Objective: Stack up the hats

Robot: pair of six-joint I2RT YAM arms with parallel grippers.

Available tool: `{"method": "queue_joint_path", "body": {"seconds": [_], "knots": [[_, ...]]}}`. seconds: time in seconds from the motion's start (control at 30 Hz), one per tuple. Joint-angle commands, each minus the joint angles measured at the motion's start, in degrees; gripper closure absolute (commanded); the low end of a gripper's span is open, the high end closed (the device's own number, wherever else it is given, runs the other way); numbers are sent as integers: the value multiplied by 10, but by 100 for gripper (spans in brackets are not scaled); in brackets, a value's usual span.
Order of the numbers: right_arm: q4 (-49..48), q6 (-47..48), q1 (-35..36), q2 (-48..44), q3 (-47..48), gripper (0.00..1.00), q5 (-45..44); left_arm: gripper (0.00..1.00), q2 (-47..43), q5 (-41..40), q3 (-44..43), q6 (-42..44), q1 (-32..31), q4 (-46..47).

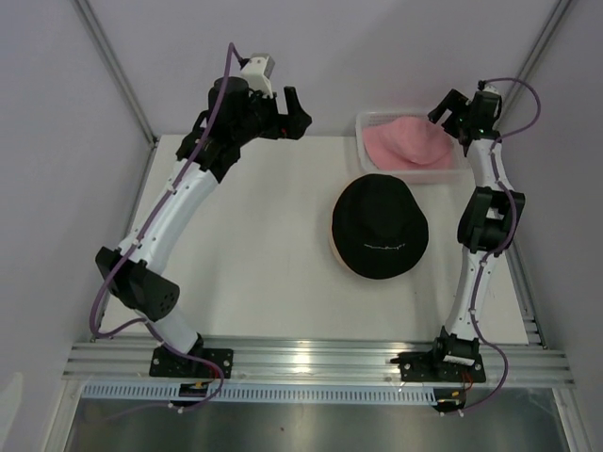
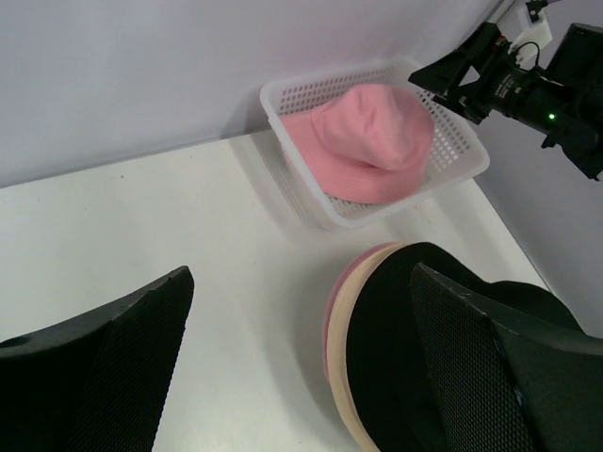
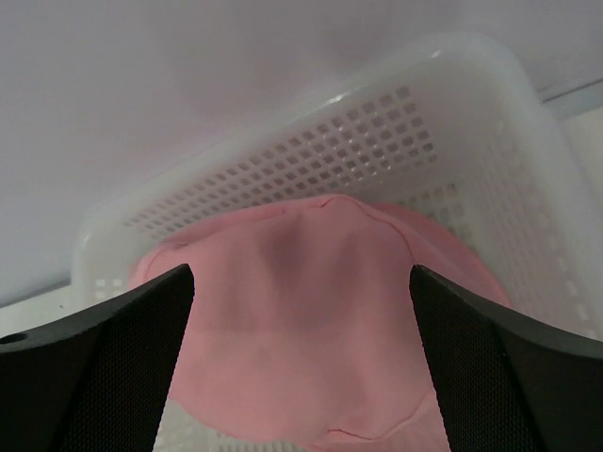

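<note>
Left arm (image 1: 179, 202) arches over the table's (image 1: 264, 264) far left, left pincer (image 1: 300, 113) spread, empty. Centre-right, three stacked: black hat (image 1: 379, 226) on cream hat (image 2: 339, 386) on bottom pink hat (image 2: 329, 320). Right arm (image 1: 485, 221) stretches far, right pincer (image 1: 445, 111) spread above a fourth hat, the second pink hat (image 1: 407, 141), in a white perforated basket (image 2: 283, 94).

- A flat white table top (image 1: 273, 245) is seen in the middle, under soft, even light.
- It is closed in by plain pale grey walls (image 1: 377, 47) at the back and sides.
- Thin silver metal poles (image 1: 113, 66) are seen in the back corners.
- A long silver metal rail (image 1: 320, 356) is fixed along the near edge.
- A white strip with small slots (image 1: 283, 391) is laid just below it.
</note>
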State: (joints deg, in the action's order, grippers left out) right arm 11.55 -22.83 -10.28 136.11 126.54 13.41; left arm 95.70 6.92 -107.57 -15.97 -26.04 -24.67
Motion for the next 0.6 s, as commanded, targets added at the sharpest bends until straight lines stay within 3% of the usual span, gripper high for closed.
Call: {"method": "queue_joint_path", "body": {"seconds": [0.0, 0.23, 0.4, 0.57], "knots": [[64, 27, 26, 44, 77, 1, -51, 1, -32, -24, 2, 8, 7, -32], [72, 17, 36, 20, 8, 1, -89, 0, -32, -23, 12, 10, 32, -55], [102, 46, 36, 45, 31, 1, -111, 0, -23, 5, 13, -16, 56, -48], [50, -13, 38, 51, 30, 3, -39, 0, -16, 42, 16, -38, 64, -49]]}}
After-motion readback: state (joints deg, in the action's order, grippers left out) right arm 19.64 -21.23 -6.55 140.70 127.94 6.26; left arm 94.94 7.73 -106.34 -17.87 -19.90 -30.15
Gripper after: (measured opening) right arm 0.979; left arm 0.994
